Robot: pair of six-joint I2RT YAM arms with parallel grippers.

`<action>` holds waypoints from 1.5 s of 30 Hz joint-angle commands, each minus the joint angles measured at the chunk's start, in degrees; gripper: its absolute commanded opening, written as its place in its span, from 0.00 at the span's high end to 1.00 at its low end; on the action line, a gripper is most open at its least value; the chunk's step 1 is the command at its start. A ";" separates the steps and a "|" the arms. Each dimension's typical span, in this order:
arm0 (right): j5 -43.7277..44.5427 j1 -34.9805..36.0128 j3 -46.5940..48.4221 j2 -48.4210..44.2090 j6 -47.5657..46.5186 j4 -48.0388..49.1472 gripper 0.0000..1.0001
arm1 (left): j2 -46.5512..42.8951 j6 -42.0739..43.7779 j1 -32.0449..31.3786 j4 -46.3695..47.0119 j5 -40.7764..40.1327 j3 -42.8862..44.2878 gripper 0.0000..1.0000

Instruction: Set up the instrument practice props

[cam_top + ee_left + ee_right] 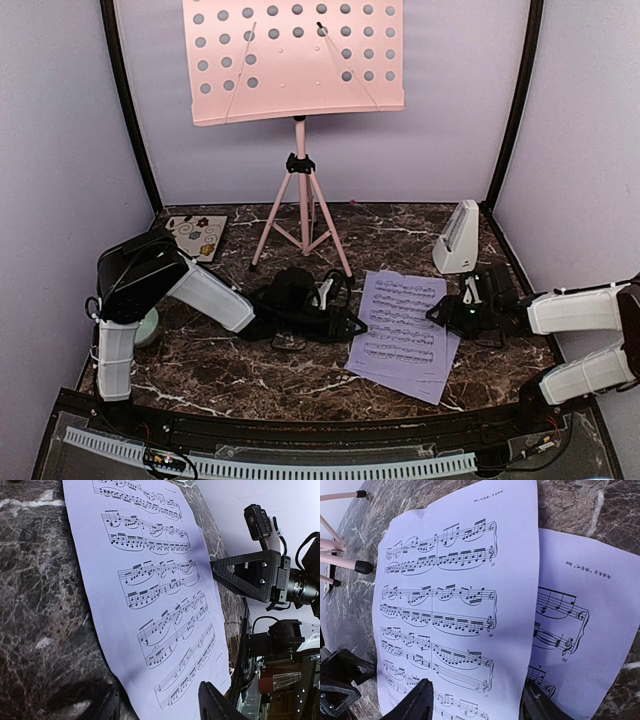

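2 sheet-music pages [405,325], overlapping, flat on the counter [230,370]. We list the pink music stand [300,60] upright at their 11 o'clock and the metronome [457,238] at 1 o'clock. Left gripper [160,706] at 9 o'clock, right gripper [475,702] at 3 o'clock: both have fingers apart and hold nothing.

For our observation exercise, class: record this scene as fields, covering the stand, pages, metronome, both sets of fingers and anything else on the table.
stand: upright at the back, no pages on it
pages: two, overlapping, flat on the table
metronome: upright, back right
left fingers: apart, straddling a page edge
right fingers: apart above the upper page
coaster: back left
bowl: left side, partly hidden
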 commanded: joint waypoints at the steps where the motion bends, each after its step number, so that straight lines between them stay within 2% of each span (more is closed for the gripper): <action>1: 1.79 -0.04 1.34 2.43 -2.76 -2.62 0.47 | 1.28 1.09 -0.34 -3.12 -0.44 0.37 0.44; 5: -5.30 -0.06 0.64 5.69 -1.32 4.01 0.60 | 1.58 1.25 -0.34 -3.08 -0.35 0.67 0.44; 7: -6.55 -0.04 0.74 6.18 -0.61 4.88 0.72 | 1.74 1.23 -0.34 -3.03 -0.31 0.86 0.44; 9: -6.06 -0.06 0.67 4.96 -0.18 4.58 0.79 | 1.76 1.31 -0.34 -3.03 -0.30 0.92 0.44; 12: -4.97 -0.02 -0.01 3.15 0.29 5.15 0.79 | 1.85 1.47 -0.34 -3.20 -0.24 1.12 0.45; 15: -6.11 -0.06 -0.30 4.69 0.16 7.32 0.69 | 1.93 1.77 -0.34 -3.58 -0.13 1.58 0.45; 17: -8.26 -0.04 -0.40 6.87 0.36 9.45 0.68 | 2.11 2.09 -0.34 -3.96 -0.21 1.94 0.45; 21: -11.22 -0.06 -0.96 8.80 1.62 13.52 0.77 | 2.33 2.34 -0.34 -4.29 -0.04 2.42 0.46; 24: -11.19 -0.05 -1.26 6.48 1.72 13.51 0.91 | 2.32 2.54 -0.34 -4.73 -0.08 2.31 0.47; 26: -9.91 -0.20 -1.39 4.13 1.15 12.13 0.95 | 2.33 2.50 -0.34 -4.61 -0.05 2.09 0.47; 27: -9.19 -0.35 -1.62 3.02 1.20 11.63 0.93 | 2.38 2.50 -0.34 -4.61 -0.06 2.03 0.47; 29: -8.12 -0.69 -2.16 1.48 1.27 11.23 0.77 | 2.34 2.59 -0.34 -4.66 -0.12 1.92 0.47; 30: -8.14 -0.80 -2.35 1.24 1.32 11.39 0.73 | 2.38 2.59 -0.34 -4.63 -0.17 1.85 0.47; 33: -9.54 -1.13 -2.33 2.79 1.59 12.78 0.71 | 2.38 2.68 -0.31 -4.68 -0.33 1.94 0.49; 37: -12.91 -1.38 -2.47 6.68 3.01 16.55 0.77 | 2.72 2.68 -0.25 -4.45 -0.22 2.08 0.53; 39: -11.90 -1.43 -1.05 8.48 1.83 13.26 0.77 | 2.98 2.72 -0.17 -4.57 0.19 2.42 0.54; 45: -3.39 -1.46 2.47 8.33 -4.47 3.55 0.63 | 2.91 2.79 -0.08 -4.63 0.57 2.63 0.56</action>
